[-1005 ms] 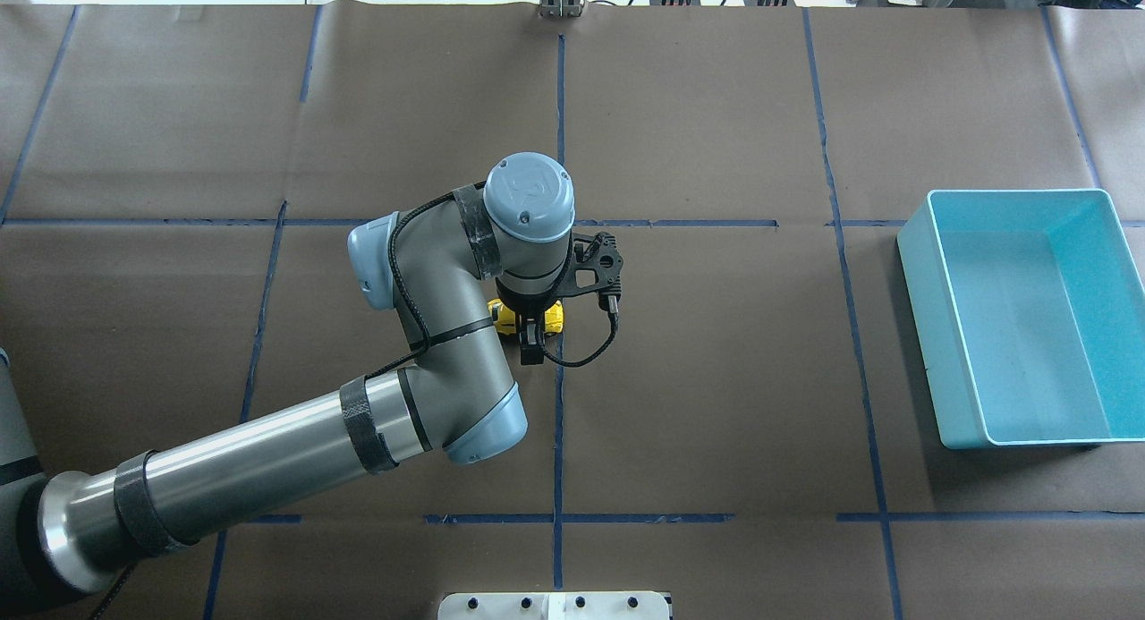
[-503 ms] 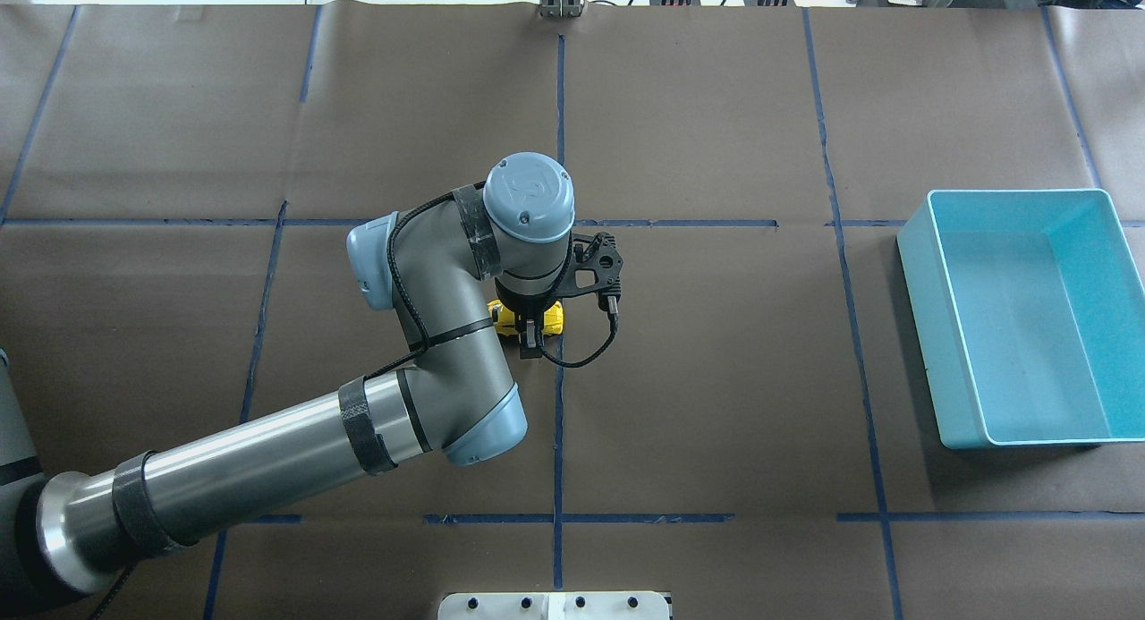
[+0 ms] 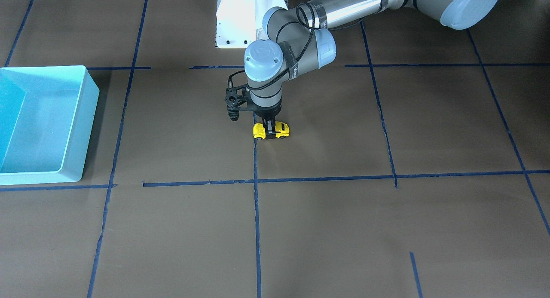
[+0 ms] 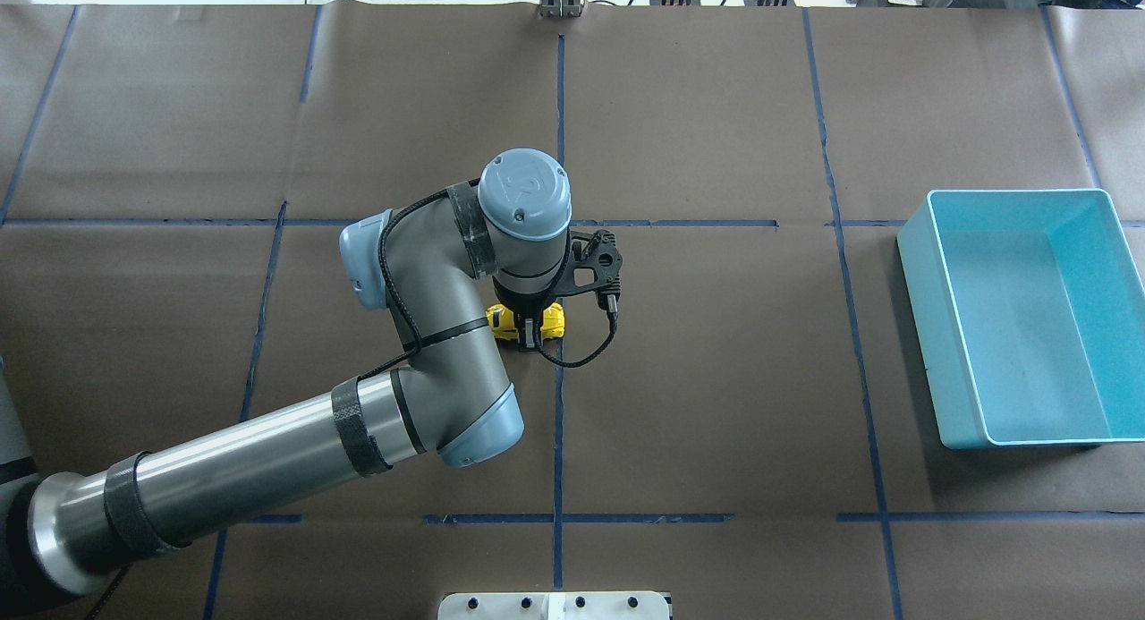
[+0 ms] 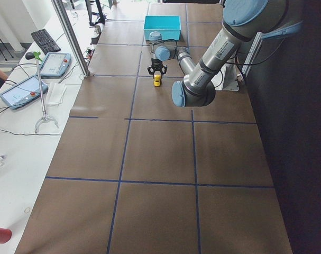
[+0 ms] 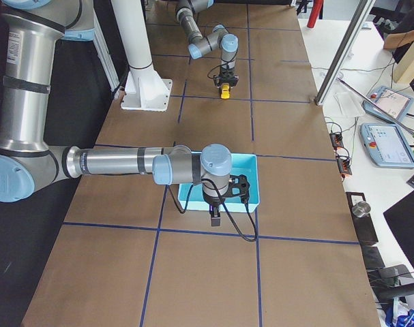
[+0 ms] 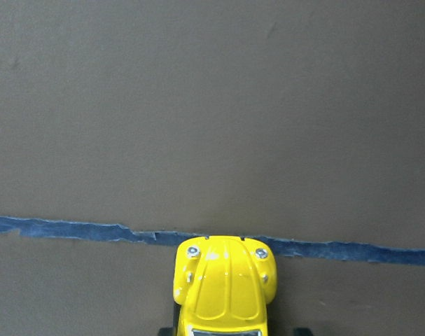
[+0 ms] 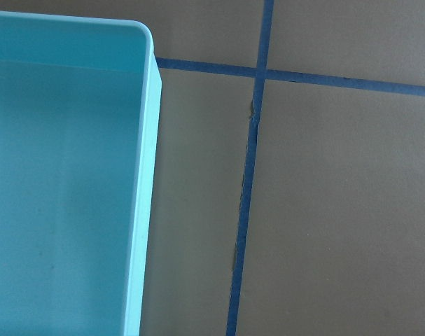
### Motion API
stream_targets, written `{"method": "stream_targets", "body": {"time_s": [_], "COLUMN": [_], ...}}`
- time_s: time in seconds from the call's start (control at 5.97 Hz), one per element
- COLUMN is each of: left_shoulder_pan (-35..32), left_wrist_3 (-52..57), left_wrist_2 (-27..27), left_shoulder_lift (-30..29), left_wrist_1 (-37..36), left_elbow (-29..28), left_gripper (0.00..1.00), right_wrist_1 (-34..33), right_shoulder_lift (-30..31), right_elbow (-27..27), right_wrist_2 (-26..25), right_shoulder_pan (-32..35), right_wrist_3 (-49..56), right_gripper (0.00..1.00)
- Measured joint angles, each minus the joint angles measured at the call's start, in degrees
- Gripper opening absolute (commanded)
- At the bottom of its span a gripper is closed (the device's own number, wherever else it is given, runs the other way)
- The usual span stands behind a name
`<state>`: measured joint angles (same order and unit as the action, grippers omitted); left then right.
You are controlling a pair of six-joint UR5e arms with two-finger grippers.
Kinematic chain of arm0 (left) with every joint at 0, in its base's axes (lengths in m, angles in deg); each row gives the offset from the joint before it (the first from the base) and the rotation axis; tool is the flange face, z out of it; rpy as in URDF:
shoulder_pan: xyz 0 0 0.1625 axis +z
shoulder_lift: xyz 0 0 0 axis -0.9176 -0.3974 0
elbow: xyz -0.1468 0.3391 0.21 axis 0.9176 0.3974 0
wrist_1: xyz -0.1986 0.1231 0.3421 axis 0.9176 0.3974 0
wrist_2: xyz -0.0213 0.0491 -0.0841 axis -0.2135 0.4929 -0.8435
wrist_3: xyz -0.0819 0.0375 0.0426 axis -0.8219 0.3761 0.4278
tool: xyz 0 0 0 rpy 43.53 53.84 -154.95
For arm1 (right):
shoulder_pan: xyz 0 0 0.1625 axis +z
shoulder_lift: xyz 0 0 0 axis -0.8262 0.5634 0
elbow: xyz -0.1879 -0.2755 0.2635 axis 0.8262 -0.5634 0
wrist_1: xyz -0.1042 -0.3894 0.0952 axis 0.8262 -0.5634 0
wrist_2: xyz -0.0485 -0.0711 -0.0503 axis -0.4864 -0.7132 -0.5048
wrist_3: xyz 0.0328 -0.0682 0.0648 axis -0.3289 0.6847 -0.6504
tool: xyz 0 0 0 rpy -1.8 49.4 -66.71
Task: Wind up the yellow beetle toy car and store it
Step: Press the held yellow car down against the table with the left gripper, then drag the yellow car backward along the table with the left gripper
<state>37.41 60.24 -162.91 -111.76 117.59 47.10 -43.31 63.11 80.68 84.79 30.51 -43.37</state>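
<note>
The yellow toy car point(image 4: 525, 320) stood on its wheels near the middle of the worktop point(image 4: 716, 378), well apart from the teal bin point(image 4: 939, 334) at the robot's right end. In the front-facing view the car point(image 3: 270, 130) lay crosswise to the robot, just beside a blue tape line point(image 3: 254, 160) that ran away from the robot's base. The left wrist view showed the car's rounded bonnet point(image 7: 223, 294) at the bottom edge, its nose reaching the same tape strip point(image 7: 58, 229) that crossed the brown paper.

The left gripper point(image 3: 270, 128) pointed straight down over the car's middle. Its dark fingers straddled the body and were closing on its sides. From overhead the left gripper point(image 4: 531, 329) was largely covered by the wrist joint above it, with only one finger and a loop of black cable visible. The left arm point(image 4: 429, 334) reached in from the robot's left and bent at the elbow short of the car.

The right gripper point(image 6: 214, 219) appeared only in the right side view, hanging just beside the near wall of the bin point(image 6: 254, 184). Whether its fingers were apart or together could not be told from that view. The right wrist view showed one corner of the bin point(image 8: 145, 175) and a crossing of tape lines on the paper beside it. Nothing could be seen inside the bin.
</note>
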Motion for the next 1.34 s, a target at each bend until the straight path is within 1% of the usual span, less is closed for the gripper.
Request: {"method": "stream_targets", "body": {"time_s": [0.17,0.34,0.5,0.67,1.17,1.34], "left_shoulder_pan": [0.0,0.0,-0.2,-0.5,-0.8,-0.8], "left_wrist_3": [0.0,0.1,0.2,0.4,0.5,0.4], "left_wrist_2": [0.0,0.0,0.0,-0.1,-0.3,-0.3], "left_shoulder_lift": [0.1,0.1,0.1,0.5,1.8,2.2], "left_wrist_1": [-0.2,-0.4,-0.9,-1.8,-2.4,-0.6], "left_elbow": [0.3,0.5,1.1,2.5,5.8,6.2], "left_gripper": [0.37,0.29,0.15,0.07,0.02,0.01], "right_wrist_1": [0.0,0.0,0.0,0.0,0.0,0.0], "right_shoulder_lift": [0.0,0.0,0.0,0.0,0.0,0.0], "right_elbow": [0.0,0.0,0.0,0.0,0.0,0.0], "right_wrist_2": [0.0,0.0,0.0,0.0,0.0,0.0], "right_shoulder_pan": [0.0,0.0,0.0,0.0,0.0,0.0], "right_wrist_3": [0.0,0.0,0.0,0.0,0.0,0.0], "right_gripper": [1.00,1.00,1.00,1.00,1.00,1.00]}}
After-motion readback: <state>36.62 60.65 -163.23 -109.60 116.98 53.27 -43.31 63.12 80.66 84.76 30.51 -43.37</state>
